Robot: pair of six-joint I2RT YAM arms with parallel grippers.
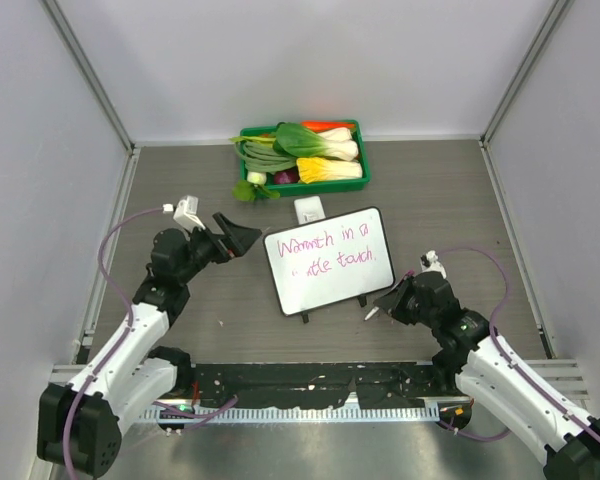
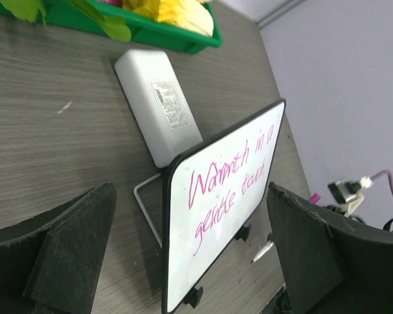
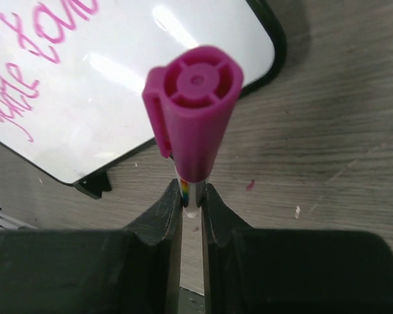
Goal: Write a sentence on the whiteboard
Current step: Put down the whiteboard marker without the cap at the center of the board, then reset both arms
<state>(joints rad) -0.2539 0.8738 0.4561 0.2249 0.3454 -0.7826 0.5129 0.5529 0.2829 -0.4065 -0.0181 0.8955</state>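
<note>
- Right gripper point(image 3: 191, 196): two black, matte fingers, pinched narrow on one marker point(image 3: 195, 111). The barrel is clamped between the pads. The glossy magenta cap, ribbed on its end face and fitted with a side clip, points toward the wrist camera. The gripper stands just off the board's near right corner.
- Table point(image 1: 460, 220): flat grey surface with a fine wood grain.
- Whiteboard point(image 1: 325, 288): one flat, glossy white rectangle with rounded corners and a thin black rim, at mid-table between the two arms, turned slightly. Two small black feet point(image 1: 304, 318) sit on its near long edge.
- Sentence point(image 1: 330, 247): thin magenta cursive in two lines, "Warmth in a" over "gentle touch", on the board's face.
- Left gripper point(image 1: 242, 236): two black, rough-textured fingers spread wide, holding nothing, just left of the board and apart from it.
- White box point(image 1: 309, 209): one smooth rounded block carrying a label, just beyond the board's far edge.
- Green tray point(image 1: 364, 165): one rectangular plastic tray at the far side, filled with several leafy and yellow vegetables.
</note>
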